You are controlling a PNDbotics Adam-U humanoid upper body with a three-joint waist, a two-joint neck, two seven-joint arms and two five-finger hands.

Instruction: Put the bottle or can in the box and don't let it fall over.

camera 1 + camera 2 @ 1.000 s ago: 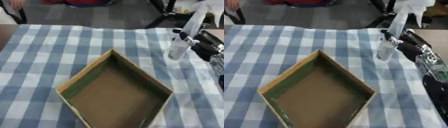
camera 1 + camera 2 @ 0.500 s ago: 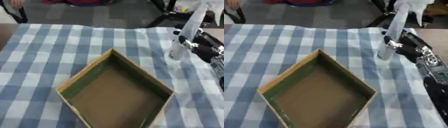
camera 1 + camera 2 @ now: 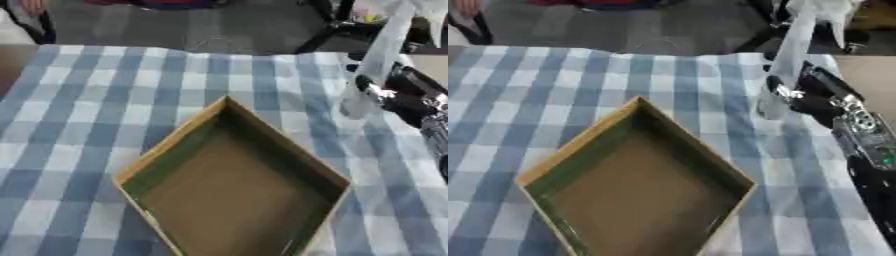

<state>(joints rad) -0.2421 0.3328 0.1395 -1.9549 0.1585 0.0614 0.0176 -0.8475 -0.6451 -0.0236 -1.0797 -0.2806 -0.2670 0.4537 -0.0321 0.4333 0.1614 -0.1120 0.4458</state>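
A tall pale translucent bottle [image 3: 785,60] stands at the right of the table, leaning a little to the right, its base [image 3: 353,106] on or just above the checked cloth. My right hand [image 3: 814,95], black with silver parts, comes in from the right edge and has its fingers curled round the bottle's lower part. The open cardboard box [image 3: 229,186] sits diamond-wise in the middle of the table, brown inside with green inner walls and nothing in it. Its nearest corner lies left of and below the bottle. My left hand shows in no view.
A blue and white checked cloth [image 3: 96,105] covers the table. Beyond the far edge is grey floor with a black chair base [image 3: 337,27]. The cloth's right edge [image 3: 842,65] runs close behind my right hand.
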